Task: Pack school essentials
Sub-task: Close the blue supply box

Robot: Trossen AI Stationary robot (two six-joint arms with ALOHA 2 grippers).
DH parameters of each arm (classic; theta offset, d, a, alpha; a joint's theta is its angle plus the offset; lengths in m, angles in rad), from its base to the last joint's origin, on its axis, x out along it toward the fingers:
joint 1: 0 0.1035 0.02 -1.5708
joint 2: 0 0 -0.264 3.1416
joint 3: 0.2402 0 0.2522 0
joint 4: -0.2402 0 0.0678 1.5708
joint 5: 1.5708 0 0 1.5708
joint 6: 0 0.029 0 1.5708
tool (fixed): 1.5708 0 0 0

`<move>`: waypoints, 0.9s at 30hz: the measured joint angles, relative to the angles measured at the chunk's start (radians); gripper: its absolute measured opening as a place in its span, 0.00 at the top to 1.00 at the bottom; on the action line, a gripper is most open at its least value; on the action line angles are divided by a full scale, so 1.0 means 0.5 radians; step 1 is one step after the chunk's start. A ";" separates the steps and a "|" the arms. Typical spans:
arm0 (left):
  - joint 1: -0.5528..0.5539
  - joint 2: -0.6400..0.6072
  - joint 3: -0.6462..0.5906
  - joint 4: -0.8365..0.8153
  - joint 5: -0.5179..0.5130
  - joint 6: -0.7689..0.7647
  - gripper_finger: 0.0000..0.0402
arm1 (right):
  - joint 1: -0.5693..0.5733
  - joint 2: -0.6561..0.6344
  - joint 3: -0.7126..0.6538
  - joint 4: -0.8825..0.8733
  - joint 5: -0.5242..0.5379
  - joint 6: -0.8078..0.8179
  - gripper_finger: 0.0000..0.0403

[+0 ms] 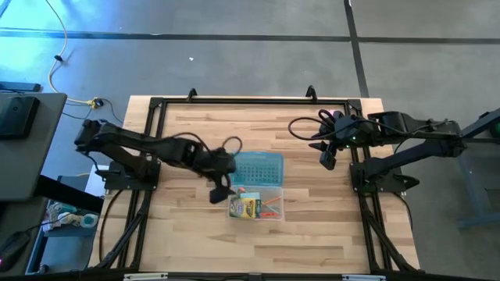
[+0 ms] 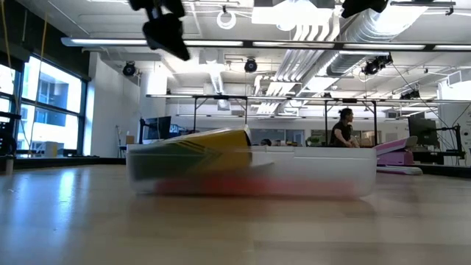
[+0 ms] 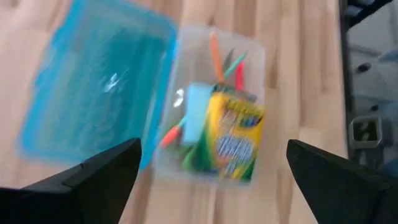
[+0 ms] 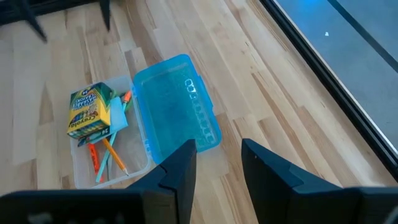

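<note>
A clear plastic case [image 1: 273, 212] lies on the table with its teal lid [image 1: 256, 167] folded open toward the far edge. Inside it are the yellow-green crayon box [image 3: 236, 140], lying tilted on the other pieces, the light-blue note pad [image 3: 198, 112], an orange pencil [image 3: 216, 53], a thin green pencil [image 3: 233, 62], a red piece [image 3: 239, 76] and green scissor handles [image 3: 196, 155]. My left gripper [image 3: 212, 149] hovers open above the case's left end [image 1: 219, 193], holding nothing. My right gripper [image 1: 328, 160] waits open and empty, high over the table's far right [image 4: 217, 149].
Bare wood lies all around the case, widest to its sides. Black frame rails [image 1: 148, 156] run along the table's left, right and far sides. In the low view the crayon box [image 2: 199, 143] rises above the case's rim; a person [image 2: 342, 131] stands in the room beyond.
</note>
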 joint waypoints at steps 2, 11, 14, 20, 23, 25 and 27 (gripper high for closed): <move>0.038 -0.078 -0.001 -0.092 -0.002 0.035 0.03 | -0.001 -0.001 0.000 0.002 0.001 -0.016 0.71; 0.236 -0.414 -0.007 -0.620 -0.180 0.111 0.03 | -0.001 0.000 0.000 0.025 0.024 -0.172 0.71; 0.321 -0.513 -0.087 -0.650 -0.169 0.160 0.03 | -0.009 0.001 0.000 0.117 0.032 -0.114 0.71; 0.571 -0.654 -0.351 -0.601 -0.069 0.212 0.03 | -0.028 0.002 0.000 0.452 0.146 0.000 0.71; 0.699 -0.679 -0.468 -0.549 0.001 0.252 0.03 | -0.032 0.002 0.000 0.626 0.124 0.000 0.71; 0.787 -0.674 -0.546 -0.485 0.099 0.289 0.03 | -0.032 0.002 0.000 0.720 0.122 -0.009 0.71; 0.869 -0.670 -0.610 -0.381 0.221 0.330 0.03 | -0.032 0.002 0.000 0.779 0.134 0.000 0.71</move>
